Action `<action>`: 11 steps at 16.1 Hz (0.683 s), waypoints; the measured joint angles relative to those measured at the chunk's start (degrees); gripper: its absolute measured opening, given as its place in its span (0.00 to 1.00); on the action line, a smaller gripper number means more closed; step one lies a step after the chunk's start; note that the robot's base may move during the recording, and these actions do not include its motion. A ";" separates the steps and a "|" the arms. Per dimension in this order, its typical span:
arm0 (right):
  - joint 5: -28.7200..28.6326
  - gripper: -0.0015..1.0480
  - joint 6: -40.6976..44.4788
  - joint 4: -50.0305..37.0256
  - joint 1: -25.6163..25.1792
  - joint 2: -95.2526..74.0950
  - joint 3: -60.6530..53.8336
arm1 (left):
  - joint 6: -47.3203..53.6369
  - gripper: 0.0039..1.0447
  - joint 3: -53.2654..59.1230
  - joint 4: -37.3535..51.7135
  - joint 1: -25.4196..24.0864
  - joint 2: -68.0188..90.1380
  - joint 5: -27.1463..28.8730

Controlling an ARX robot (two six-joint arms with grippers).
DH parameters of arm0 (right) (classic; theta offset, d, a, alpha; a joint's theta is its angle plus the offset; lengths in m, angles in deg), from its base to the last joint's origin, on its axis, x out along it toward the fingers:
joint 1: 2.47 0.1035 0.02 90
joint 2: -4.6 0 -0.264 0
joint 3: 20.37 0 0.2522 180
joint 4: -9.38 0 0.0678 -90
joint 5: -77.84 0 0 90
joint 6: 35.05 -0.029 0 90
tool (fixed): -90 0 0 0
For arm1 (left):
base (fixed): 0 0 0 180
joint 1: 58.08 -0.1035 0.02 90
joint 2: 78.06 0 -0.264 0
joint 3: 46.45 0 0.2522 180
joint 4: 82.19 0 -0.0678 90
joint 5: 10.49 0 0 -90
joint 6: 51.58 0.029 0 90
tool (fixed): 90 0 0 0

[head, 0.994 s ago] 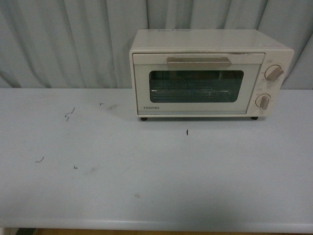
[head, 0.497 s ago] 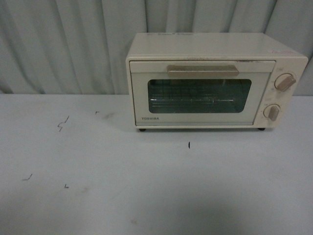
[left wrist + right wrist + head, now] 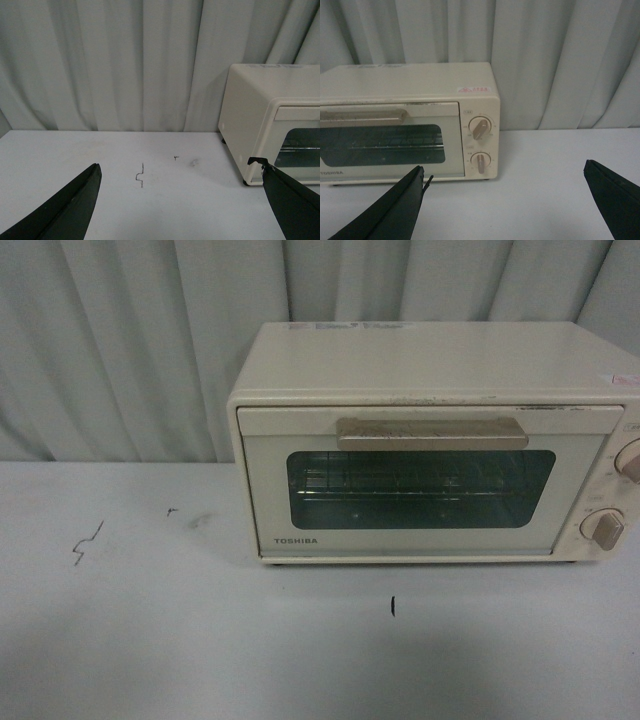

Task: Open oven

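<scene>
Oven (image 3: pixel 430 360) sat shut at the back of the table (image 3: pixel 200 650), right of centre in the front view; its door (image 3: pixel 420 542) lay flush, with the bar handle (image 3: pixel 432 433) along the door's top edge. Your left gripper (image 3: pixel 180 167) was spread wide and held nothing, hovering over bare table off the oven's left side; your right gripper (image 3: pixel 504 166) was equally wide and empty, facing the end with the knobs (image 3: pixel 479 128); neither touched the oven. To do this step well, you needed one gripper level with the handle, straddling the bar near its middle, closing firmly, then pulling out and down; the hinge probably ran along the bottom edge, though no view showed it. The oven looked light, so a slow pull mattered, lest it slide forward.
</scene>
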 joint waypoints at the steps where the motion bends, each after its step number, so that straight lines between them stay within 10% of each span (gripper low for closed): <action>1: 0.00 0.94 0.00 -0.24 0.00 0.00 0.00 | 0.00 0.94 0.00 0.04 0.00 0.00 0.00; 11: 0.00 0.94 0.00 -0.37 0.00 0.07 0.00 | 0.00 0.94 0.00 0.13 0.00 0.00 0.00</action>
